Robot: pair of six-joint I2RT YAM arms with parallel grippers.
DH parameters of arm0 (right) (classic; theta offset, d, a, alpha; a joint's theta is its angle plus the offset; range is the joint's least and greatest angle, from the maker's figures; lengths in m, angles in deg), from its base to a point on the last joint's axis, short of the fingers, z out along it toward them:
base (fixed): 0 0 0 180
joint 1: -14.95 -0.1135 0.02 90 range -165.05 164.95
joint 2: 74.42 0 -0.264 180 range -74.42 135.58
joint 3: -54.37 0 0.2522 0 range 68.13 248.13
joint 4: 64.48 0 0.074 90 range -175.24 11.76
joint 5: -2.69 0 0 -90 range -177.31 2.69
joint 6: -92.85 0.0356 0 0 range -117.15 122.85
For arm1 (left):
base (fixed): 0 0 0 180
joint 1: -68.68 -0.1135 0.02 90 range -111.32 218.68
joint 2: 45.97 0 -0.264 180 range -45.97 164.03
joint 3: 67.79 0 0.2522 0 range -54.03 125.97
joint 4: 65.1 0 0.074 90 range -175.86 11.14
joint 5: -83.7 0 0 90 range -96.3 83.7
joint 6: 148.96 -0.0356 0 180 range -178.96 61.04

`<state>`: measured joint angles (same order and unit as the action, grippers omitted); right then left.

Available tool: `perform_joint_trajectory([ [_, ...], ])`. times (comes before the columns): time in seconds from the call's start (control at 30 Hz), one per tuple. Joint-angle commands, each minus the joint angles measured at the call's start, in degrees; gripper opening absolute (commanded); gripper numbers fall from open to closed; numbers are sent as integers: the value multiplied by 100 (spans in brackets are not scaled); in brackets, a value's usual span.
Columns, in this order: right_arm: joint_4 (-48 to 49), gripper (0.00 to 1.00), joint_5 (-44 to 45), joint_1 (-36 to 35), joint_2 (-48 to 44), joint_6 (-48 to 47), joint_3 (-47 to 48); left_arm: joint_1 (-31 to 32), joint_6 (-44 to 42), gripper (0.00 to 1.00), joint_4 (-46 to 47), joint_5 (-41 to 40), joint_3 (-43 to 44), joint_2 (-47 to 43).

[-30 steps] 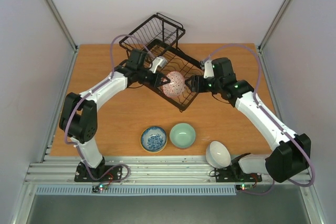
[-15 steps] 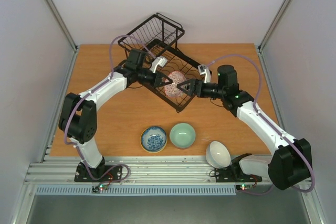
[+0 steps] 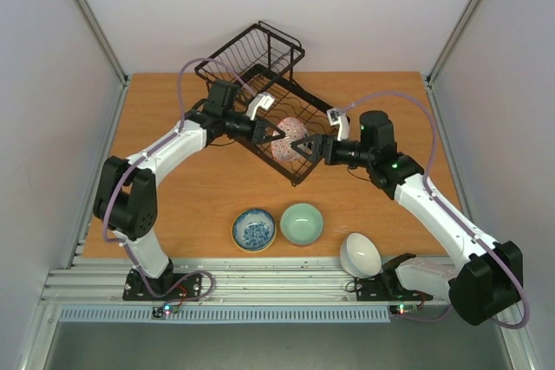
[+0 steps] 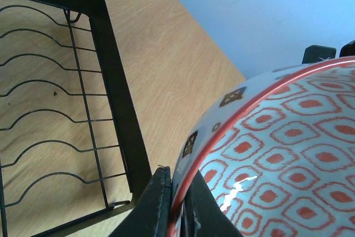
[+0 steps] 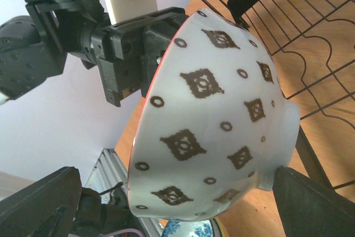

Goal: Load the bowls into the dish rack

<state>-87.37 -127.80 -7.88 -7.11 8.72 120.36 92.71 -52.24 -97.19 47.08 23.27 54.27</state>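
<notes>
- Right claw (image 3: pixel 305 146) has yet to grip, jaws wide, moving in on the pink-red bowl (image 3: pixel 289 148).
- Left claw (image 3: pixel 279 133) pinches the rim; bowl hangs between both claws, dish rack (image 3: pixel 260 58) underneath.
- Handover looks imminent; slotting it in comes after.

Bowl (image 3: pixel 289 141) above rack (image 3: pixel 258 56), three bowls (image 3: pixel 302 223) before it

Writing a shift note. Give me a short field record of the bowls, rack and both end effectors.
pink-red bowl: on edge over the dish rack
left end effector: shut on its rim
right end effector: open, fingers either side of that bowl, not touching
dish rack: set diagonally on the table, far half
blue-and-white bowl, pale green bowl: side by side near the front edge
white bowl: tilted, at the front edge, right of centre
</notes>
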Motion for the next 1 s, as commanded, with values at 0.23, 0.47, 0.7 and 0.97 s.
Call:
perform_joint_trajectory([
  [0.23, -622, 96, 711, -204, -155, -380, 120, 93, -131, 1, 316, 461, 14, -375],
  [0.47, -689, 95, 988, -273, -155, -341, 72, 111, -231, 1, 273, 265, -20, -439],
  [0.7, -683, 95, 1145, -288, -94, -336, 45, 119, -209, 0, 292, 405, -26, -397],
  [0.97, -800, 94, 1329, -303, -240, -315, 16, 119, -293, 1, 242, 282, -43, -451],
])
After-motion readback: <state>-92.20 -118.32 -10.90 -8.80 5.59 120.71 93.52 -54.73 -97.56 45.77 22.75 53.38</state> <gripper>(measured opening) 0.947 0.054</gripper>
